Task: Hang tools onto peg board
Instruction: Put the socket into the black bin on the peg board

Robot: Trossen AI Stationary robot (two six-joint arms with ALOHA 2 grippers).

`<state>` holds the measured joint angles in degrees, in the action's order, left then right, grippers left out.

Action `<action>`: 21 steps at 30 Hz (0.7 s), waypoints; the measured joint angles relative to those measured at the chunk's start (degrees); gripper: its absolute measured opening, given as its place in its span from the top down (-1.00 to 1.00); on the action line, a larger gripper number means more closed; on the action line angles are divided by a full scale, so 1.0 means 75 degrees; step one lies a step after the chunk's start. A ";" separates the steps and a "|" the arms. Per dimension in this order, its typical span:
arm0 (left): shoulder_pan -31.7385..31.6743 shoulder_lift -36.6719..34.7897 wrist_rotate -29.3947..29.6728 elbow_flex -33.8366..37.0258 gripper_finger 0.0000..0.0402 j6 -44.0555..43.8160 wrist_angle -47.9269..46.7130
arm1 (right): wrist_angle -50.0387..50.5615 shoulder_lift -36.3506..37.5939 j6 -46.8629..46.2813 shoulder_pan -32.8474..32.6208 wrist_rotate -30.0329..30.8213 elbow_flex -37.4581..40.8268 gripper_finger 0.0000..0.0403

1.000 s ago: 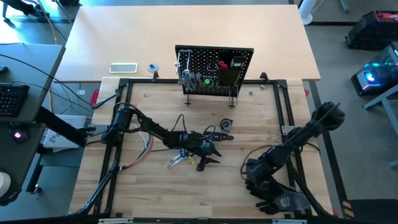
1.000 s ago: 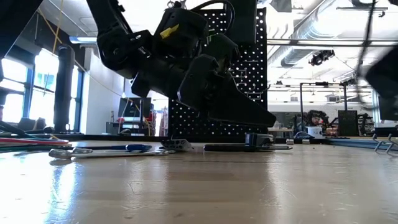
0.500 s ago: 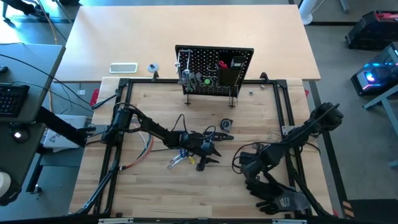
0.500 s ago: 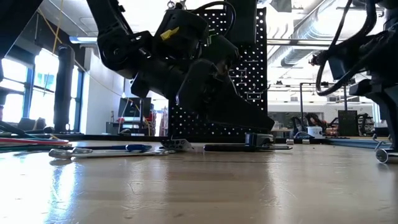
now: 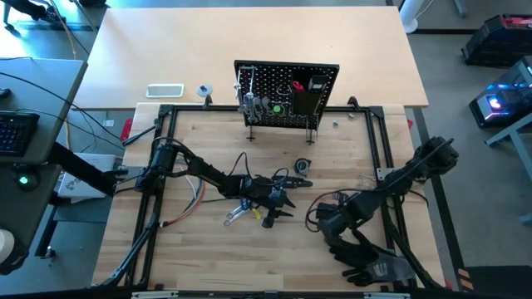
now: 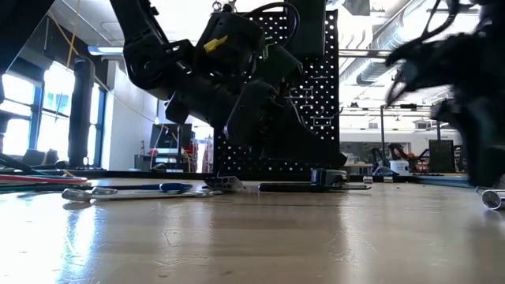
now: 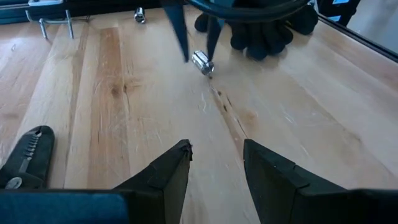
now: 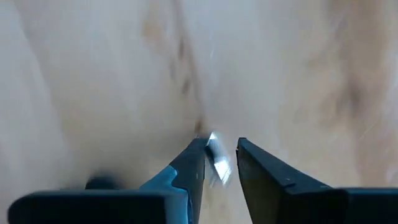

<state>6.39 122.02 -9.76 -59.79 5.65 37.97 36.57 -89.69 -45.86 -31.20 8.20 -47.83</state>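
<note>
While low over the table (image 5: 208, 249), right gripper (image 8: 219, 155) astride socket (image 7: 203, 62).

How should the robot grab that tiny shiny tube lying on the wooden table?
Pinch the tube across its round middle, coming straight down from above. It lies on its side on the table, short and round, so it would probably roll away from a sideways push. The right end effector hangs over it, with one finger on each side.

Tools (image 5: 241, 213) lie on the table (image 5: 199, 257) before the peg board (image 5: 287, 94).
</note>
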 joint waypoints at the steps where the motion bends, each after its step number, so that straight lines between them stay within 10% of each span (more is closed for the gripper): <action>1: 0.0000 0.0000 0.0002 0.0000 0.29 0.0000 -0.0027 | -0.0122 0.0000 0.0107 0.0073 0.0313 0.0000 0.55; 6: 0.0000 -0.0002 0.0196 0.0000 0.29 -0.0017 -0.0051 | -0.0143 0.0033 0.0315 0.0613 0.1892 -0.0013 0.56; 13: 0.0029 0.0030 0.0189 0.0006 0.29 -0.0181 -0.0611 | 0.1111 0.0623 -0.0811 0.0490 -0.0541 -0.0126 0.56; 21: 0.0032 0.0076 -0.0163 0.0006 0.29 -0.0093 -0.0087 | -0.0331 0.0120 -0.1941 -0.0578 -0.2364 0.0444 0.56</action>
<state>6.63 122.58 -10.98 -59.75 4.95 37.31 34.09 -88.79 -60.42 -35.53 -9.53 -44.50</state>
